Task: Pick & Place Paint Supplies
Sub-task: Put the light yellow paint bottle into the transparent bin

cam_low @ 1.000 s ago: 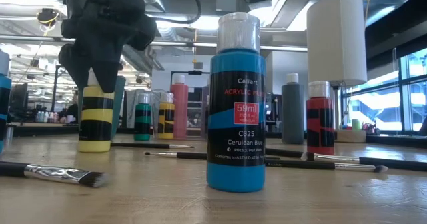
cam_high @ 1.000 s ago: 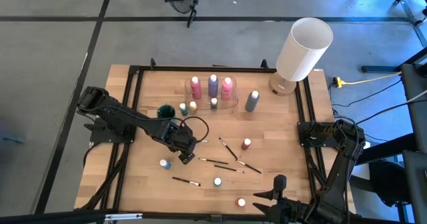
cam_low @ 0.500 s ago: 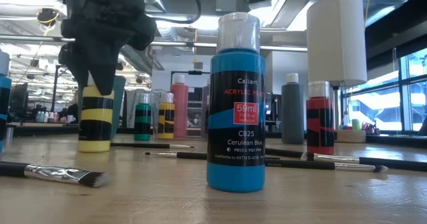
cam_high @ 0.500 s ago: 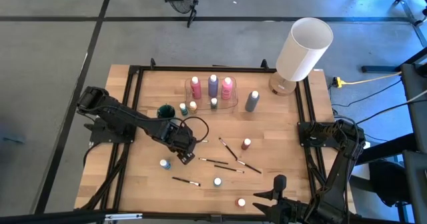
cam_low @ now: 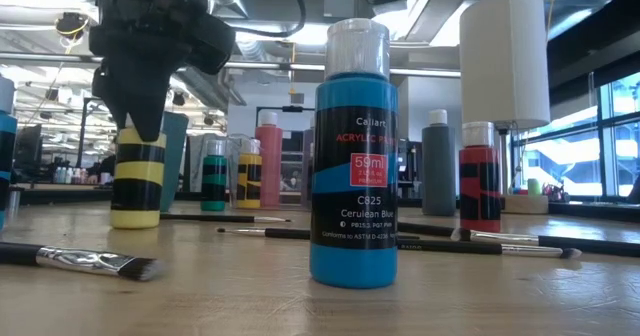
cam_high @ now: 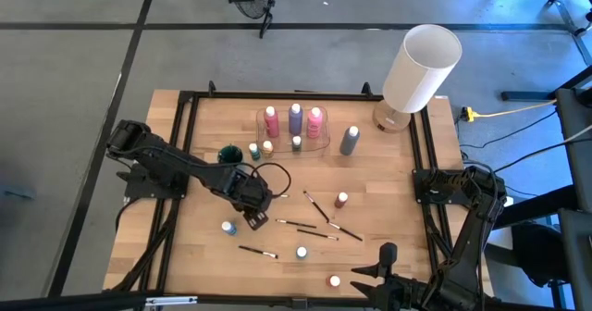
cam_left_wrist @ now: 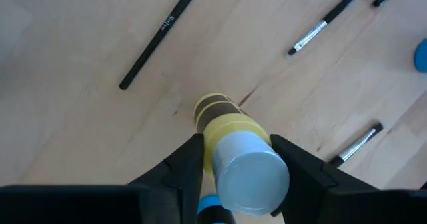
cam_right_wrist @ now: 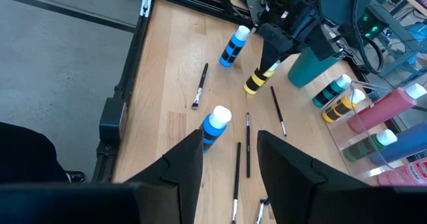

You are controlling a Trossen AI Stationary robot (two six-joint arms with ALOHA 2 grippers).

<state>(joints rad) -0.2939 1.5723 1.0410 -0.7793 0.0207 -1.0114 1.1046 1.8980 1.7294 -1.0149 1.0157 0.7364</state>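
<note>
— What changed? The yellow bottle is now gripped but still on the table, where it stood before.

— Why? Your left gripper pinches its cap for lifting; your right gripper, parked at the table's near edge, waits half-spread.

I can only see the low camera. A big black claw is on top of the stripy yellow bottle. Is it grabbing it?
Observer: Yes. The left wrist view shows the left gripper with its fingers against both sides of the yellow bottle, near its white cap.
Operator: Where's the other claw?
Observer: The right gripper is at the table's near edge, open, holding nothing.
Operator: What's way at the back?
Observer: From above, three tall bottles stand in a row: a pink bottle, a purple bottle, and a second pink bottle.
</note>
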